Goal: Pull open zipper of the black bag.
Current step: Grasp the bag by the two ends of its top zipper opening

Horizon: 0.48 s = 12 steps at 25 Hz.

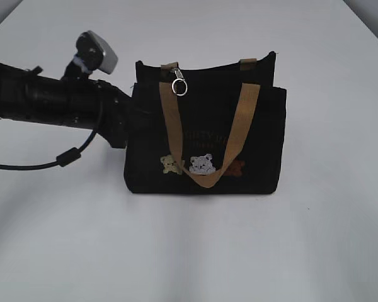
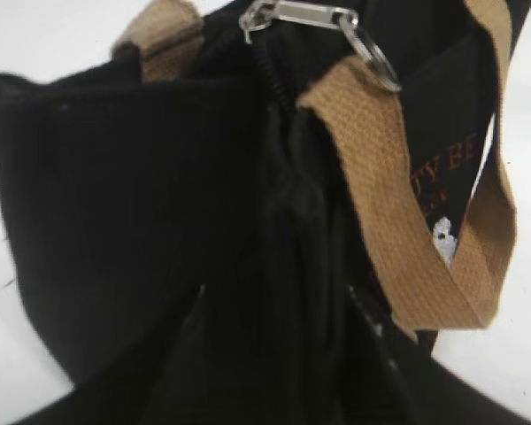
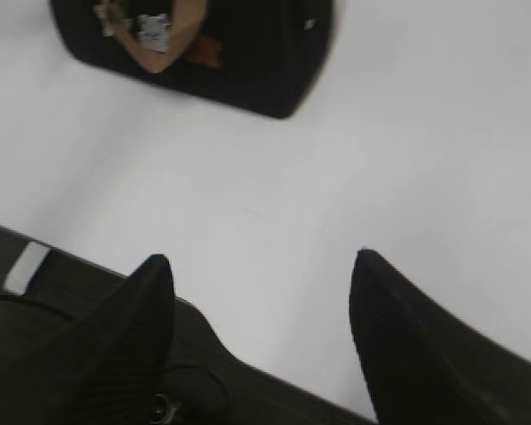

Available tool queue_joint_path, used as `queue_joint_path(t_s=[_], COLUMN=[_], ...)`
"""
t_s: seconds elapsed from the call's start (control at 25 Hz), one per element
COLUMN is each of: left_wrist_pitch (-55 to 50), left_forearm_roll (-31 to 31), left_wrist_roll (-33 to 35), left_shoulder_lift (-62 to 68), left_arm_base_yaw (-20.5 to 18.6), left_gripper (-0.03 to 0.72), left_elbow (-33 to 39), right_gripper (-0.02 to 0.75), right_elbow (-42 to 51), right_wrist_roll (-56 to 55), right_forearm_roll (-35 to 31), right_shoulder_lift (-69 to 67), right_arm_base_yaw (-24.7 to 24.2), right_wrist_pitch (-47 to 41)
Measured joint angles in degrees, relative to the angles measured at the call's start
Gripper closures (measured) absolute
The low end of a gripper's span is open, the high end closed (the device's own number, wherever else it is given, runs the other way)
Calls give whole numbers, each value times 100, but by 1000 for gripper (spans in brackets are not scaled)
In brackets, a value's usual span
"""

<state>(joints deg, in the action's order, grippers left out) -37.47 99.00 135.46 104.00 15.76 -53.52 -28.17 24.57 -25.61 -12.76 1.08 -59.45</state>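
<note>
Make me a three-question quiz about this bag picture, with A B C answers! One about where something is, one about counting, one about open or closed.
1. Where is the zipper slider?
A. left end of the bag top
B. middle
C. right end

2. How many bear patches are on the black bag?
A. one
B. three
C. five

3. The right gripper is:
A. shut on the strap
B. open, holding nothing
C. shut on the zipper

Answers: 1 A, its ring hangs by the left strap; 2 B, beige, white, brown; 3 B, fingers apart over bare table.
</note>
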Motion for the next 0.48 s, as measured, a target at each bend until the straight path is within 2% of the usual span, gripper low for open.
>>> queue_joint_path(t_s=[0.12,0.16,0.24,0.32,0.4,0.48], left_wrist_pitch=[15,15,15,15,8,3], left_forearm_roll=[4,4,4,4,-1,-6], left_wrist_roll=[0,0,0,0,0,0], left_shoulder_lift=[327,342,342,342,342,342], left_arm_base_yaw=[197,219,228,233,233,233], left_gripper=[599,626,624,624,624,624], left_elbow=[-266,-289,-310,-310,-310,-310], right_gripper=[259,267,279,284,285,286], right_elbow=[-70,-185,-626,-1216,-1911,-2649], right_wrist_roll=[1764,2614,4039,4958,5205,5115], right_forearm_roll=[-1959,-2732,-4003,-4802,-5230,-5371], right_shoulder_lift=[-1715,-2465,-4178,-5526,-6652,-7637], right_arm_base_yaw=[16,82,339,768,1113,1367], right_wrist_pitch=[1406,1846,2403,2786,3034,3073])
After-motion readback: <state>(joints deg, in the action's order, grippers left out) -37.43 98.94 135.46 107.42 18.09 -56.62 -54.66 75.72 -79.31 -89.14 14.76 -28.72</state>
